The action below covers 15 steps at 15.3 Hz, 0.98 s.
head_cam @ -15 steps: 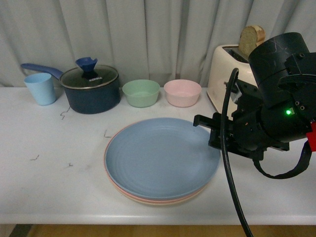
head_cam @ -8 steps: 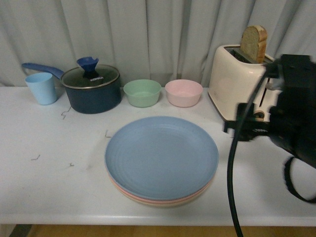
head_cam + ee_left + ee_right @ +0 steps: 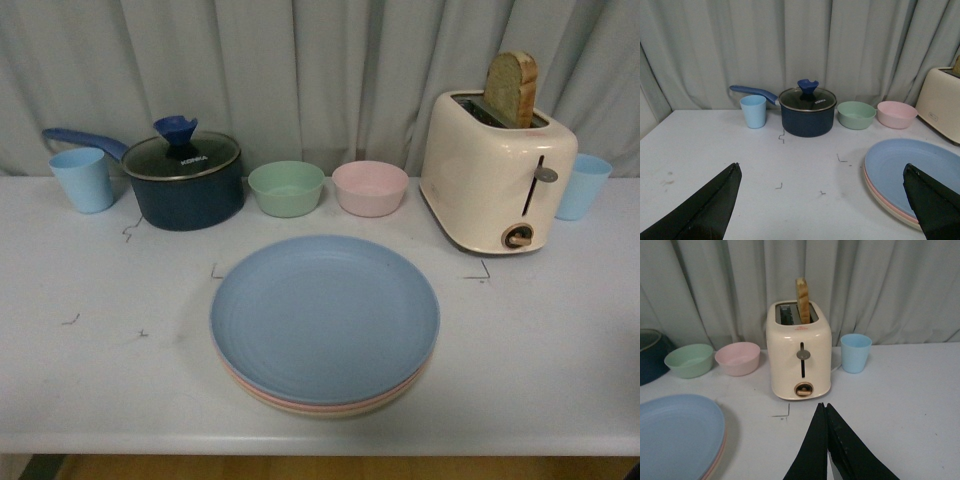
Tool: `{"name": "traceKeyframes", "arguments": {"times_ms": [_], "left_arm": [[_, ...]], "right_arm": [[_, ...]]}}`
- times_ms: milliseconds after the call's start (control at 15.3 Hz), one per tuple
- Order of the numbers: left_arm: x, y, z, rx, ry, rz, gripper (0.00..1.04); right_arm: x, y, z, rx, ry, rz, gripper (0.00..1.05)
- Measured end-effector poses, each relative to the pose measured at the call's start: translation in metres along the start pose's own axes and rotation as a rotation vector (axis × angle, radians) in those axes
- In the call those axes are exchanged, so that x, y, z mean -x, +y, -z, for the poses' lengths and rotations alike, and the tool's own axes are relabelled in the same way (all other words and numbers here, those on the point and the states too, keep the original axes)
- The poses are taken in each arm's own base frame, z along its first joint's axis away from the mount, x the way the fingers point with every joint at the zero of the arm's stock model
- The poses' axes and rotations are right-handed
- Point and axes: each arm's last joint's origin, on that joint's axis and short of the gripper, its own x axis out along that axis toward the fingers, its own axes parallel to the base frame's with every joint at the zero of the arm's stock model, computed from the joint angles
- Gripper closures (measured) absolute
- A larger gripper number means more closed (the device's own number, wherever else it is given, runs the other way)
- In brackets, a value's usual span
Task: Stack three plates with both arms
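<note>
Three plates sit stacked at the table's (image 3: 560, 340) front centre, the blue plate (image 3: 325, 318) on top with the pink plate (image 3: 262, 392) and beige plate (image 3: 330, 412) showing only as rims beneath, so the stacking looks complete. Both arms are outside the front view, likely drawn clear of the stack. The left gripper (image 3: 822, 210) is spread wide and empty; the right gripper (image 3: 826, 450) has its fingers pressed together on nothing, facing the toaster (image 3: 799, 356).
</note>
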Motion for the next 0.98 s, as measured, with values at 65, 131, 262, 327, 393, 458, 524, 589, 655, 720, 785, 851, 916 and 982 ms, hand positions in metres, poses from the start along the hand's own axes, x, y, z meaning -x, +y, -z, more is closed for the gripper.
{"name": "traceKeyframes", "arguments": {"times_ms": [65,131,262,327,393,458,524,589,655,720,785,851,916,982], "left_arm": [[0.000,0.000,0.000,0.000,0.000,0.000,0.07],[0.000,0.000,0.000,0.000,0.000,0.000,0.07],[0.000,0.000,0.000,0.000,0.000,0.000,0.07],[0.000,0.000,0.000,0.000,0.000,0.000,0.07],[0.000,0.000,0.000,0.000,0.000,0.000,0.07],[0.000,0.000,0.000,0.000,0.000,0.000,0.07],[0.000,0.000,0.000,0.000,0.000,0.000,0.07],[0.000,0.000,0.000,0.000,0.000,0.000,0.07],[0.000,0.000,0.000,0.000,0.000,0.000,0.07],[0.000,0.000,0.000,0.000,0.000,0.000,0.07],[0.000,0.000,0.000,0.000,0.000,0.000,0.07],[0.000,0.000,0.000,0.000,0.000,0.000,0.07],[0.000,0.000,0.000,0.000,0.000,0.000,0.07],[0.000,0.000,0.000,0.000,0.000,0.000,0.07]], "right_arm": [[0.007,-0.002,-0.004,-0.002,-0.023,0.004,1.03],[0.012,-0.004,-0.005,-0.003,-0.034,0.005,1.03],[0.024,-0.015,-0.002,-0.003,-0.015,0.019,1.03],[0.029,-0.016,-0.001,-0.003,-0.010,0.021,1.03],[0.033,-0.015,-0.002,-0.003,-0.015,0.015,1.03],[0.038,-0.015,-0.004,-0.003,-0.026,0.012,1.03],[0.042,-0.015,-0.004,-0.003,-0.026,0.012,1.03],[0.046,-0.015,-0.003,-0.003,-0.022,0.012,1.03],[0.050,-0.015,-0.002,-0.003,-0.019,0.012,1.03],[0.054,-0.015,-0.002,-0.003,-0.021,0.012,1.03],[0.056,-0.015,-0.003,-0.003,-0.024,0.012,1.03],[0.059,-0.015,-0.004,-0.003,-0.027,0.012,1.03],[0.062,-0.015,-0.004,-0.003,-0.025,0.012,1.03],[0.065,-0.015,-0.005,-0.003,-0.033,0.012,1.03]]}}
